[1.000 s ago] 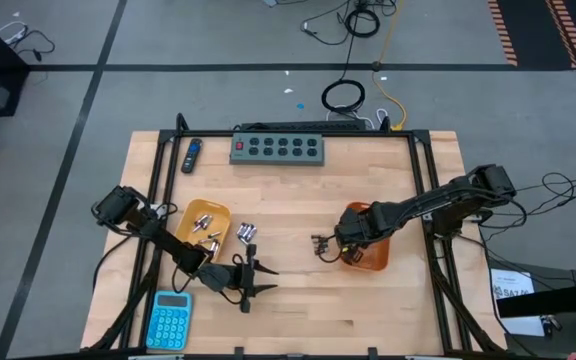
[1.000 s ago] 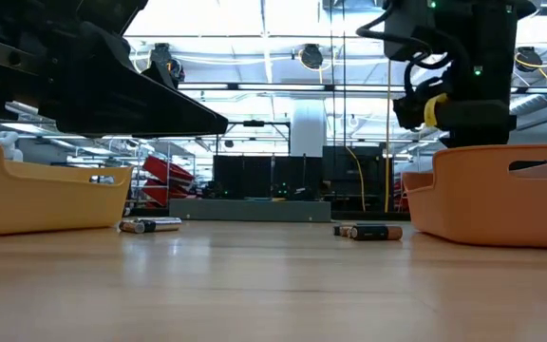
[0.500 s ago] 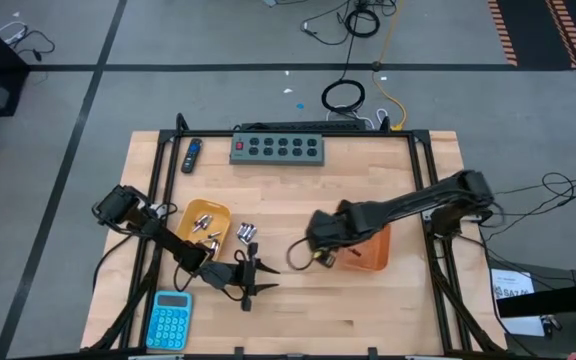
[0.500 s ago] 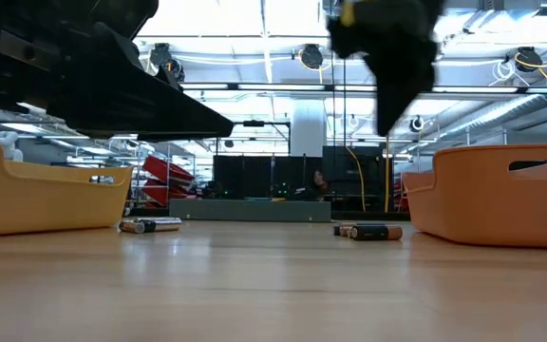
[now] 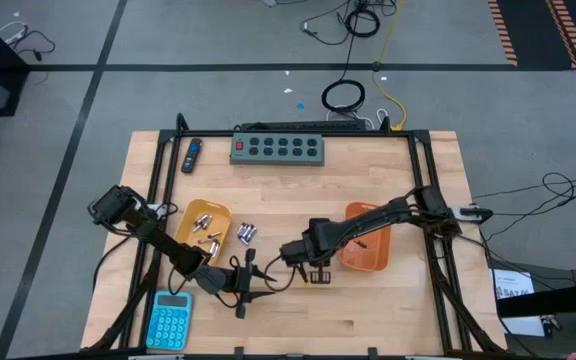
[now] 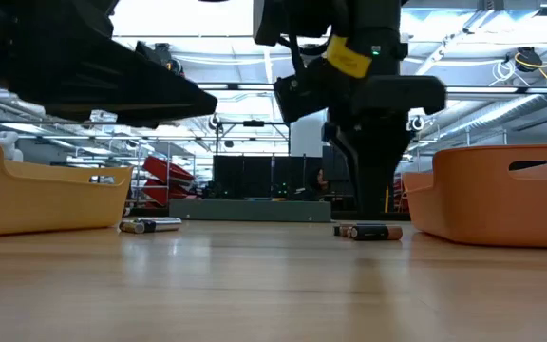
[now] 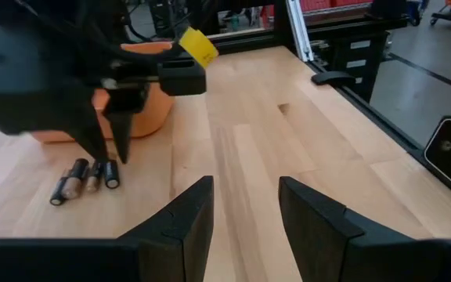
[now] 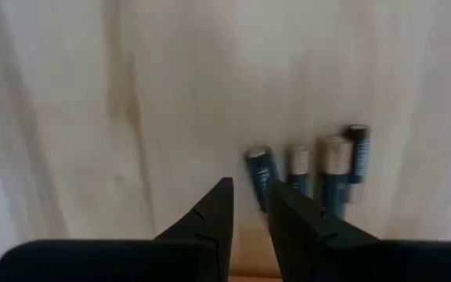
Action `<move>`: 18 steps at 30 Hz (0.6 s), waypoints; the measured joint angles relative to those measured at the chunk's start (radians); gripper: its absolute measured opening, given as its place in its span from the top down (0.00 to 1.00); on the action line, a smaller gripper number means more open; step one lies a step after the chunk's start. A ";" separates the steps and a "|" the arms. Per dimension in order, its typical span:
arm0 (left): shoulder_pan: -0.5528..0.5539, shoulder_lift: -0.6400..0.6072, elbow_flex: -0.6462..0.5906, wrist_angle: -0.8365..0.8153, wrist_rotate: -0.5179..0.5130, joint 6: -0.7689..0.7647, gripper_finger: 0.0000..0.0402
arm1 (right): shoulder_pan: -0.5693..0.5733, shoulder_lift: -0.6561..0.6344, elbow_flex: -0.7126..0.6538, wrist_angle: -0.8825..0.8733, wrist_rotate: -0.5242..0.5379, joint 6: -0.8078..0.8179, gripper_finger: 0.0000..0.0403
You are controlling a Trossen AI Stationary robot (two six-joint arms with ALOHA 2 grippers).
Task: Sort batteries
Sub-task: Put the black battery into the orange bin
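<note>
Several small dark batteries (image 8: 300,168) lie side by side on the wood beside the orange tray (image 5: 366,255); the low view shows these dark batteries (image 6: 368,231) too. My right gripper (image 8: 249,205) is open and points down just above the end battery (image 8: 261,174). In the left wrist view, the right gripper (image 7: 110,149) hangs over that row. Silvery batteries (image 5: 245,233) lie on the table beside the yellow tray (image 5: 190,212), which holds more of them. My left gripper (image 7: 245,207) is open, well above bare wood near the table's near edge.
A grey power strip (image 5: 278,148) lies along the far edge, with a blue-and-black stick gadget (image 5: 192,155) to its left. A blue calculator (image 5: 171,318) sits at the near left corner. Black frame rails (image 5: 420,190) border the table. Bare wood stretches between the trays.
My right gripper has left the orange tray, swung toward the table's left and near edge, and come down over the row of dark batteries. My left gripper has stayed about where it was. No battery has moved.
</note>
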 joint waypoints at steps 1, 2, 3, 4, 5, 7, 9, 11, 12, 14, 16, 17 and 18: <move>0.000 -0.007 0.000 -0.006 0.000 0.001 0.61 | 0.001 0.000 0.000 -0.001 -0.020 -0.016 0.81; 0.000 -0.009 0.000 -0.008 0.000 0.001 0.61 | 0.002 0.000 0.000 0.000 -0.040 -0.031 0.79; 0.000 -0.011 0.000 -0.014 0.000 0.002 0.61 | 0.002 0.000 0.000 0.002 -0.045 -0.043 0.77; 0.000 -0.012 0.000 -0.019 0.000 0.002 0.61 | 0.002 0.000 0.000 -0.001 -0.042 -0.049 0.75; -0.001 -0.012 0.000 -0.019 0.000 0.002 0.61 | 0.002 0.000 0.000 -0.010 -0.041 -0.051 0.73; -0.001 -0.013 0.000 -0.016 0.004 0.005 0.61 | 0.000 0.000 0.000 -0.029 -0.030 -0.054 0.69; -0.001 -0.013 0.000 -0.015 0.007 0.021 0.61 | -0.006 0.011 0.000 -0.024 -0.018 -0.073 0.66; -0.001 -0.013 0.001 -0.015 0.008 0.028 0.61 | -0.014 0.029 0.000 -0.018 -0.013 -0.093 0.65; -0.001 -0.013 0.002 -0.015 0.008 0.030 0.61 | -0.018 0.034 0.000 -0.005 -0.013 -0.098 0.65; -0.001 -0.013 0.002 -0.014 0.008 0.047 0.61 | -0.021 0.042 0.000 0.008 -0.011 -0.105 0.64; -0.001 -0.013 0.002 -0.013 0.008 0.055 0.61 | -0.022 0.048 0.000 0.006 -0.013 -0.113 0.65; -0.001 -0.013 0.002 -0.012 0.008 0.057 0.61 | -0.022 0.053 0.000 0.007 -0.013 -0.118 0.65; -0.001 -0.013 0.002 -0.012 0.008 0.064 0.61 | -0.022 0.058 0.000 0.007 -0.013 -0.124 0.66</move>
